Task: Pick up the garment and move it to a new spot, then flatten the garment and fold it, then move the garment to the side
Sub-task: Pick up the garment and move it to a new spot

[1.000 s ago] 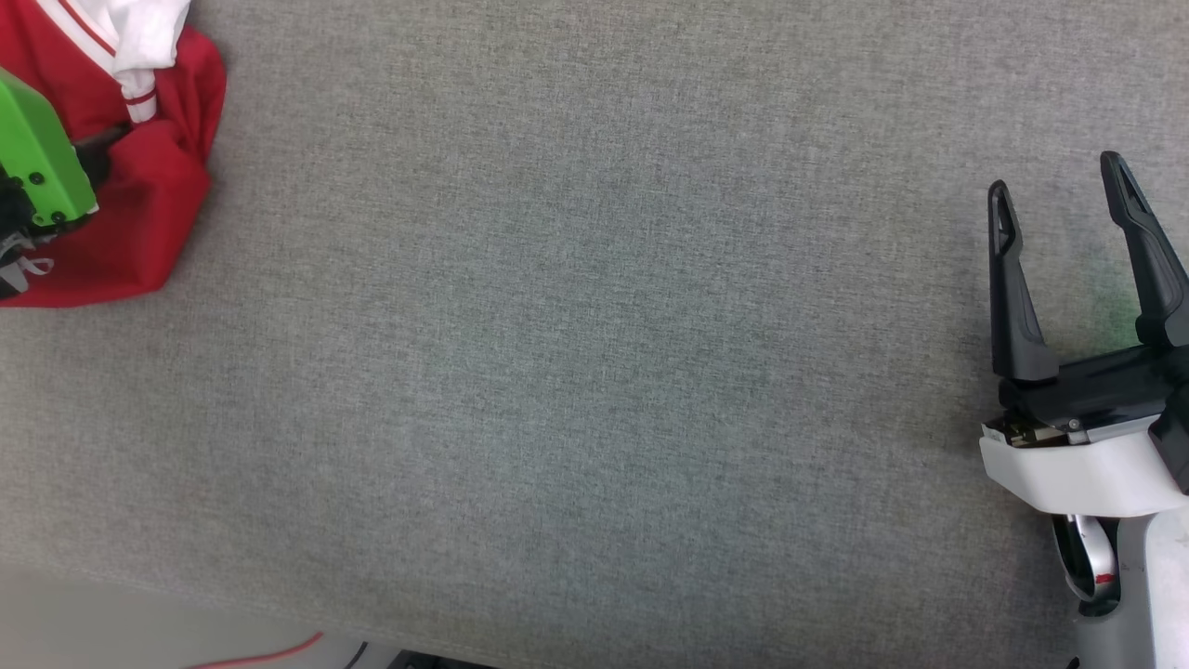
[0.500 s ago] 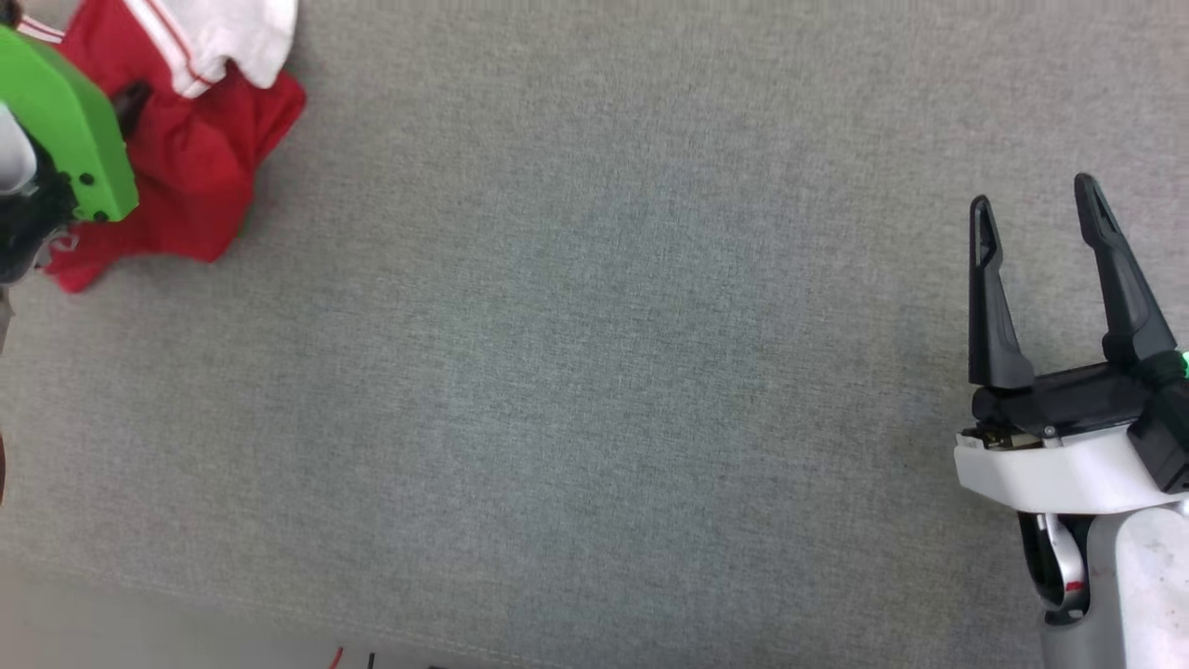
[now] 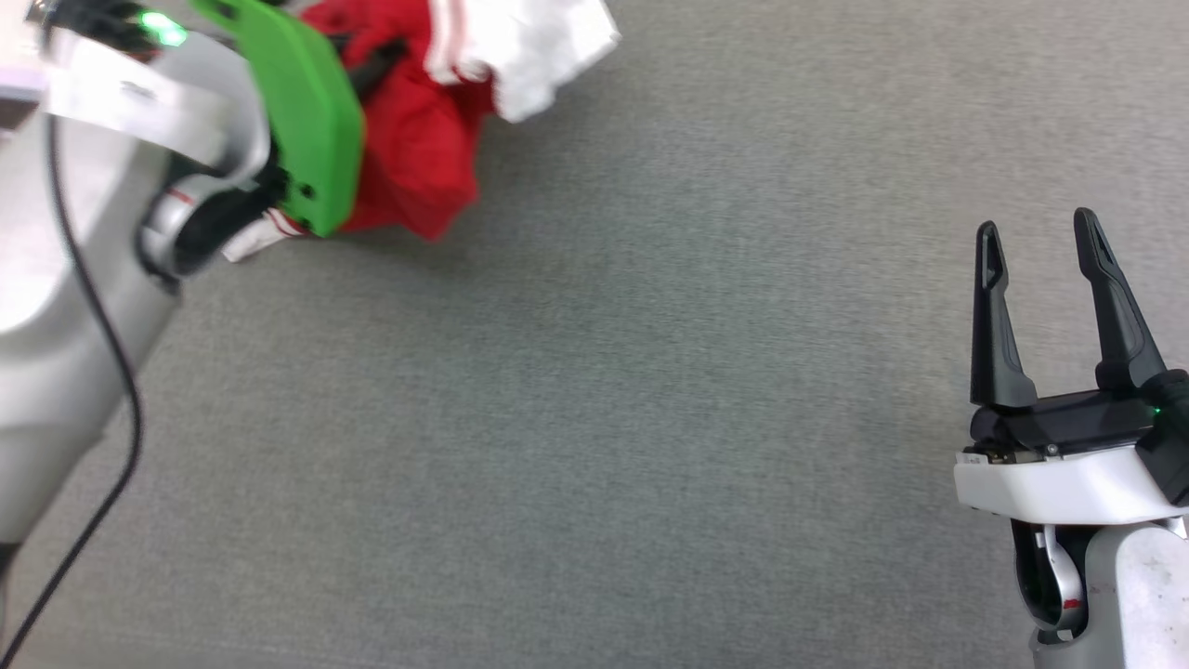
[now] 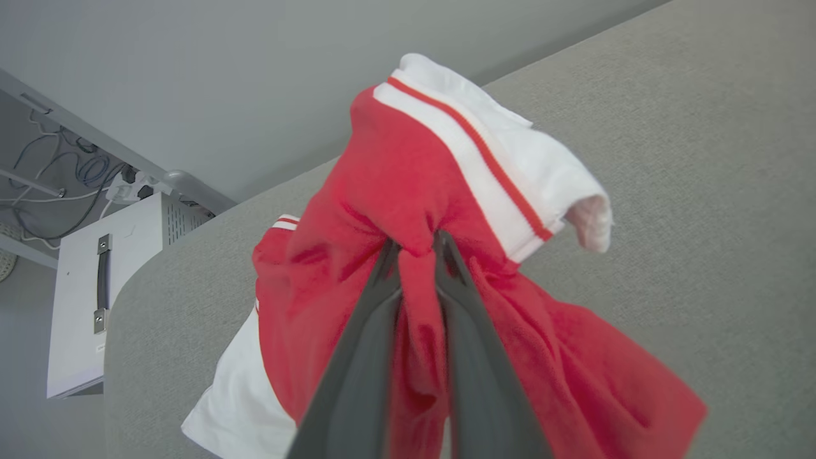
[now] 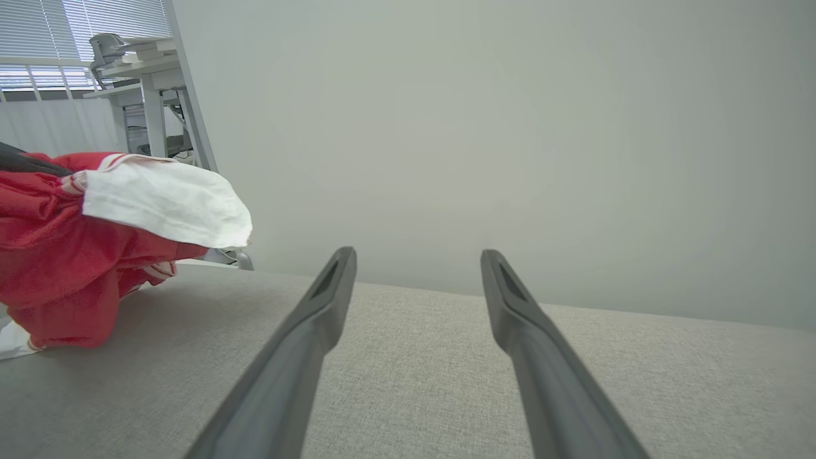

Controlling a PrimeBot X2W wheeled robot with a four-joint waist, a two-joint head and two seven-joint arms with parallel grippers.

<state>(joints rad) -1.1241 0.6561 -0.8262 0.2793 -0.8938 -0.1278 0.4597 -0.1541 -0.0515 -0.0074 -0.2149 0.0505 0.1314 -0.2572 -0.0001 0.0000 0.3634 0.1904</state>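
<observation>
The garment (image 3: pixel 418 158) is a bunched red jersey with white, red-striped sleeves, hanging at the far left of the grey fabric table (image 3: pixel 650 418). In the left wrist view my left gripper (image 4: pixel 417 245) is shut on a pinch of the garment's (image 4: pixel 408 172) red cloth, and the rest droops around the fingers. In the head view the arm's green cover (image 3: pixel 307 121) hides most of that gripper. My right gripper (image 3: pixel 1040 232) stands open near the right edge, apart from the cloth. From the right wrist view (image 5: pixel 417 255) the garment (image 5: pixel 64 268) is off to the left, its lowest folds touching the table.
A black cable (image 3: pixel 102 353) runs along my left forearm. Beyond the table's rounded far corner stand a white cabinet (image 4: pixel 102 293) and loose wiring. A desk (image 5: pixel 146 76) stands by a window with blinds, and a plain wall lies behind the table.
My left gripper has shut on the garment and carried it rightward, bunched and partly raised. The head view has shifted as well. My right gripper has stayed open but has risen.
</observation>
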